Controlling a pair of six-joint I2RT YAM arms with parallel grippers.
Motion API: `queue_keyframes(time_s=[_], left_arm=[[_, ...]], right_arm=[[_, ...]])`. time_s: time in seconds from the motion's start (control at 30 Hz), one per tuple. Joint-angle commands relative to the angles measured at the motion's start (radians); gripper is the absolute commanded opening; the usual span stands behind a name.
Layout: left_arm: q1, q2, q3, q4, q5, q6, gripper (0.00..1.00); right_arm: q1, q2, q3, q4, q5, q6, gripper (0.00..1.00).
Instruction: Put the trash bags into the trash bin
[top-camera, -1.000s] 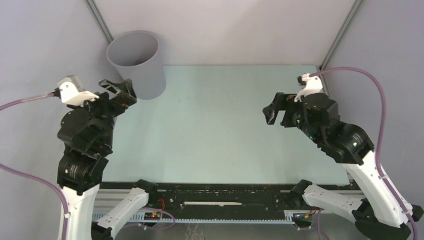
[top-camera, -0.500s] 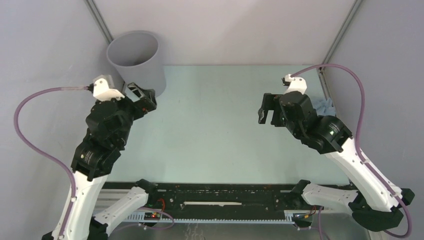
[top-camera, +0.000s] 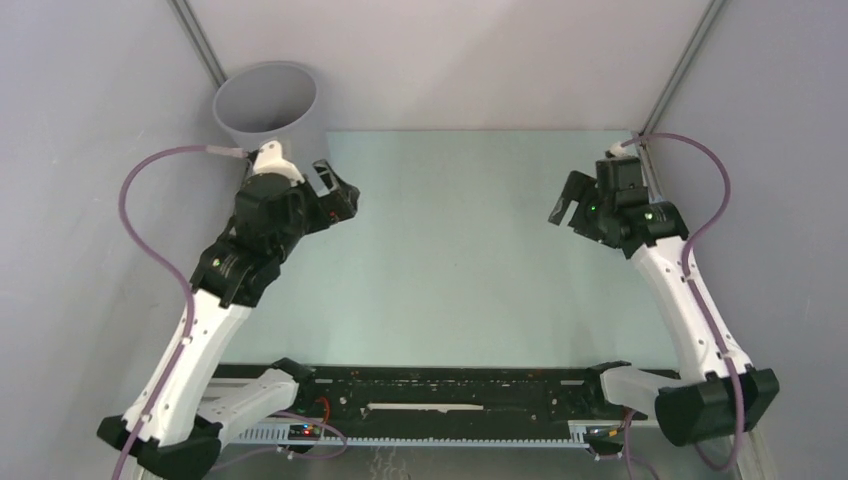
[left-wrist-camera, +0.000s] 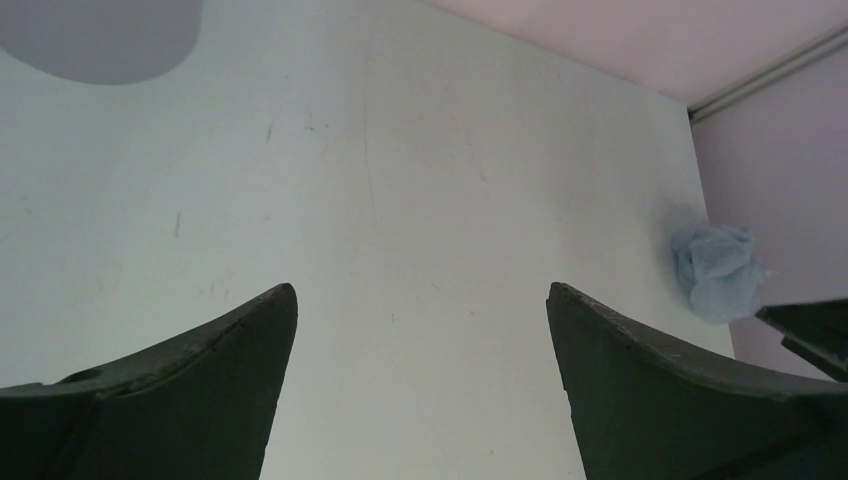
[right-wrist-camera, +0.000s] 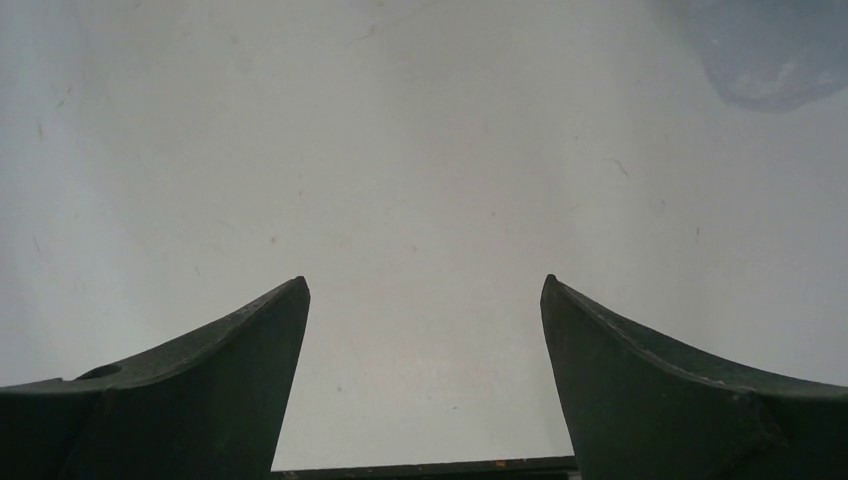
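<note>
The grey round trash bin (top-camera: 265, 100) stands upright at the table's far left corner; its foot shows in the left wrist view (left-wrist-camera: 100, 35). The crumpled pale blue-grey trash bag (left-wrist-camera: 718, 270) lies by the right wall. In the top view my right arm hides it. My left gripper (top-camera: 340, 190) is open and empty, just right of the bin, pointing across the table toward the bag (left-wrist-camera: 420, 290). My right gripper (top-camera: 562, 205) is open and empty over the right side of the table, pointing left (right-wrist-camera: 425, 285).
Grey walls close in the pale green table (top-camera: 450, 260) on the left, back and right. A blurred grey shape (right-wrist-camera: 770, 50) at the top right of the right wrist view looks like the trash bag. A black rail (top-camera: 440, 390) runs along the near edge.
My left arm has swung right, from beside the bin out over the table. My right arm has drawn back toward the right wall and now covers the bag in the top view.
</note>
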Motion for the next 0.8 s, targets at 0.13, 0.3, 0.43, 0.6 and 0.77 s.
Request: queue_keyframes(time_s=[0.13,0.3,0.43,0.6,0.77], left_arm=[[-0.006,0.104,0.051,0.124,0.137,0.093,1.00],[-0.006,0.151,0.116,0.134,0.119,0.212,1.00],[-0.010,0.164,0.128,0.143,0.069,0.275,1.00],[-0.031,0.189,0.147,0.156,-0.003,0.358,1.00],[-0.077,0.222,0.182,0.170,-0.006,0.438,1.00]], right_arm=[[-0.406,0.150,-0.001,0.116,-0.217,0.036,0.94],[-0.530,0.266,0.071,0.098,-0.068,0.016,0.97],[-0.608,0.375,0.165,0.102,0.030,-0.018,0.99],[-0.664,0.606,0.386,0.060,0.064,-0.082,0.94],[-0.670,0.779,0.548,0.022,0.070,-0.112,0.94]])
